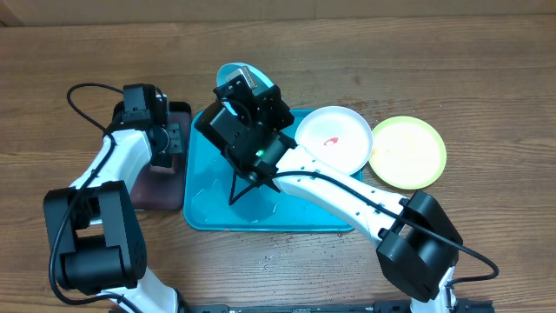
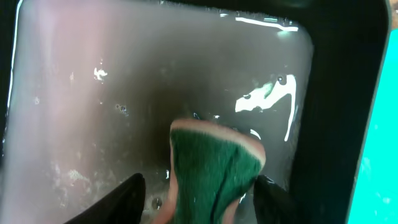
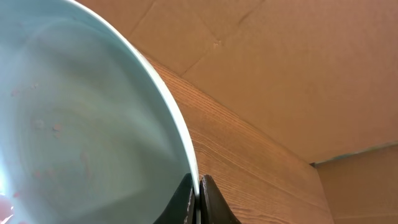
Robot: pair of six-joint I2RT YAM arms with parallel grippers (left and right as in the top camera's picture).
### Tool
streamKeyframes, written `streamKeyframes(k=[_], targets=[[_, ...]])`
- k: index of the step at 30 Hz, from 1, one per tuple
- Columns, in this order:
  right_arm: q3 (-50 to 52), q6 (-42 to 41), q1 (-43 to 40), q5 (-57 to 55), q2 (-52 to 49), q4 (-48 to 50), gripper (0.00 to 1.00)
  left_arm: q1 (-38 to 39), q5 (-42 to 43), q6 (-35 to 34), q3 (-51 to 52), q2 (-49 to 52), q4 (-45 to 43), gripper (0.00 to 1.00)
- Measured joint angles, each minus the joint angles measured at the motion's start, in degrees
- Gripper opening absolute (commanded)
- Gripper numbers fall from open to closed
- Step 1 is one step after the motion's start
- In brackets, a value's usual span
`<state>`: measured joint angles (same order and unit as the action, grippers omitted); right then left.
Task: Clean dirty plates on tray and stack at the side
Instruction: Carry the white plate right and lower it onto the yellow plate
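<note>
The light blue plate (image 1: 236, 69) is up off the turquoise tray (image 1: 208, 204), tipped steeply on edge over the tray's far side. The right gripper (image 3: 199, 188) is pinched tight on its rim. In the right wrist view, faint reddish specks dot the face turned toward that camera, so it probably needs a wipe. The coming move turns on the left gripper (image 2: 202, 200), which hangs over the small dark tray (image 1: 152, 187) just left of the turquoise one. The plate lies to that gripper's right and further back, beyond both trays' adjoining rims. The left arm is the nearer free arm, and it has the cleaning tool: its jaws stand partway apart, straddling the green sponge (image 2: 211, 168) in shallow water. A gap shows on one side of the sponge, so it does not look clamped. Judging from this, the sponge must be gripped, lifted clear of the dark rim and carried rightward to the held plate. The right arm's wrist bulks close beside the plate and could crowd that approach. Further right, the white plate (image 1: 339, 130) with a red smear (image 1: 331, 140) overlaps the turquoise tray's right edge. The yellow-green plate (image 1: 408, 152) rests beside it on the table (image 1: 434, 52).
</note>
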<state>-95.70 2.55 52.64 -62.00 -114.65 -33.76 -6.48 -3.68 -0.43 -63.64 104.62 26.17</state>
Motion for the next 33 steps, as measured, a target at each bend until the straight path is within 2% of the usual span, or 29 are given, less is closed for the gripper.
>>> streamKeyframes(k=[7, 10, 20, 21, 22, 23, 33], targets=[[0.0, 0.0, 0.0, 0.0, 0.0, 0.0, 0.04, 0.0, 0.3, -0.7, 0.0, 0.0, 1.5, 0.37], [0.0, 0.0, 0.0, 0.0, 0.0, 0.0, 0.04, 0.0, 0.3, -1.1, 0.0, 0.0, 1.5, 0.27], [0.0, 0.0, 0.0, 0.0, 0.0, 0.0, 0.04, 0.0, 0.5, -1.1, 0.7, 0.4, 0.6, 0.21], [0.0, 0.0, 0.0, 0.0, 0.0, 0.0, 0.04, 0.0, 0.5, -1.1, 0.7, 0.5, 0.5, 0.18], [0.0, 0.0, 0.0, 0.0, 0.0, 0.0, 0.04, 0.0, 0.5, -1.1, 0.8, 0.5, 0.5, 0.09], [0.0, 0.0, 0.0, 0.0, 0.0, 0.0, 0.04, 0.0, 0.5, -1.3, 0.9, 0.5, 0.4, 0.04], [0.0, -0.4, 0.0, 0.0, 0.1, -0.2, 0.04, 0.0, 0.5, -1.1, 1.0, 0.5, 0.8, 0.04]])
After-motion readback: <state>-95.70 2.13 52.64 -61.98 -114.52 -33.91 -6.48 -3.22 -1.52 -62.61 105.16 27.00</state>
